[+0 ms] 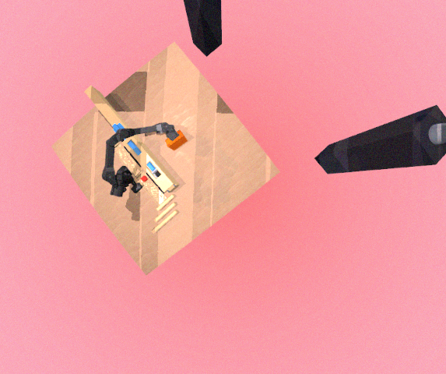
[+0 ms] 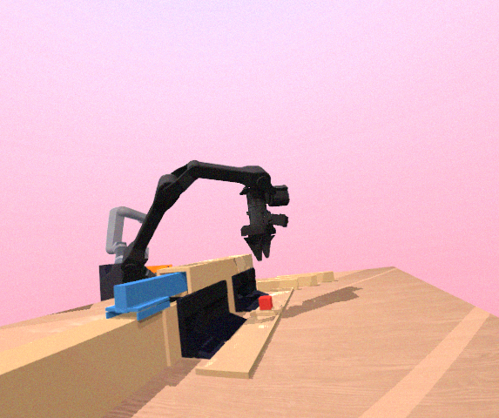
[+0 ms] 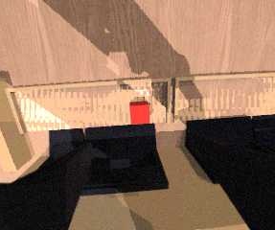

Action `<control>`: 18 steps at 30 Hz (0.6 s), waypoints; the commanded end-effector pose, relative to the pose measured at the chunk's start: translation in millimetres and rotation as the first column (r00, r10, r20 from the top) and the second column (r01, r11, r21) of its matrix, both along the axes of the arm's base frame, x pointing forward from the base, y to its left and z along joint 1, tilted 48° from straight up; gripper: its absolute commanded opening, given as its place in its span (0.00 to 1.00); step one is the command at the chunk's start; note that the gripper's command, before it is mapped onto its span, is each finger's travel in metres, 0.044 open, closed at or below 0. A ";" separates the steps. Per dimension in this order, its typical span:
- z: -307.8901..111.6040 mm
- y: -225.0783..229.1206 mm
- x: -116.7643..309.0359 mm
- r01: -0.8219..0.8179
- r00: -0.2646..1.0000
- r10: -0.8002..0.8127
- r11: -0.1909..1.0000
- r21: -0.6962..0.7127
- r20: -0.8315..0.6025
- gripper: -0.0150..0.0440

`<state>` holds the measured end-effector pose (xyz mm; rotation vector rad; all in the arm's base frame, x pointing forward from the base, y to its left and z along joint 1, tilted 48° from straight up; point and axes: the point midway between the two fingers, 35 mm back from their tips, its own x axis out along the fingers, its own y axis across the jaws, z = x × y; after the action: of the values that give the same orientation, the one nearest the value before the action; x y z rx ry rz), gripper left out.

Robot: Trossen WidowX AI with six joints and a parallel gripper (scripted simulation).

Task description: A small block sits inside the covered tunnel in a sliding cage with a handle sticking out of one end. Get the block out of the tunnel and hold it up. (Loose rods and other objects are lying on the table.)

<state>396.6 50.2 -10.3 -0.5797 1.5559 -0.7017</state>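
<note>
Where the red block point(image 1: 144, 178) point(image 2: 266, 302) point(image 3: 140, 113) lies: it is outside the covered tunnel point(image 1: 167, 181) point(image 2: 215, 274) point(image 3: 185, 196), on the low tray point(image 1: 162, 197) point(image 2: 228, 368) point(image 3: 233, 76) beside it, so your job now looks like a pick from above
Gripper point(image 1: 135, 187) point(image 2: 262, 259) point(image 3: 144, 144): it hangs above the tray side with its fingers spread apart and nothing between them; keep that spread for the descent
Line-up: centre both fingertips over the block before you drop; in the wrist view it sits ahead of the gap, so you probably need a small shift towards it first
Tunnel wall: it stands close by on one side, so come down straight and watch that a fingertip does not catch its edge or the dark chutes point(image 2: 204, 314) point(image 3: 123, 144)
Tray rim: stop just short of the floor and let the fingers pass on opposite faces of the block, clear of the rim and divider
Grip: close gently and evenly, since a lopsided touch could slide so small a piece
Lift: once you feel it is firm, raise it straight up and hold it steady
Blue handle point(image 1: 117, 128) point(image 2: 150, 287): leave it alone, as the block no longer seems to need it
</note>
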 end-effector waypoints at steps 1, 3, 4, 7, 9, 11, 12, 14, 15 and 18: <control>-6.9 -6.5 -0.8 -0.005 1.000 0.005 1.000 -0.003 -0.008 1.00; -9.2 -8.9 -0.7 -0.005 1.000 0.005 1.000 -0.003 -0.008 1.00; -10.4 -10.1 -0.7 -0.005 1.000 0.005 1.000 -0.003 -0.007 1.00; -13.9 -13.7 -0.6 -0.005 1.000 0.005 1.000 -0.003 -0.007 1.00; -16.3 -16.0 -0.6 -0.005 1.000 0.005 1.000 -0.003 -0.007 1.00; -18.6 -18.4 -0.7 -0.005 1.000 0.005 1.000 -0.003 -0.007 1.00; -19.7 -19.6 -0.7 -0.005 1.000 0.005 1.000 -0.003 -0.007 1.00; -22.0 -22.0 -0.8 -0.006 1.000 0.006 1.000 -0.003 -0.007 1.00; -23.2 -23.2 -0.9 -0.006 1.000 0.006 1.000 -0.003 -0.007 1.00; -26.6 -26.9 -1.1 -0.006 1.000 0.006 1.000 -0.003 -0.007 1.00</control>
<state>397.1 28.9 -31.4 -0.5790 1.5548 -0.7001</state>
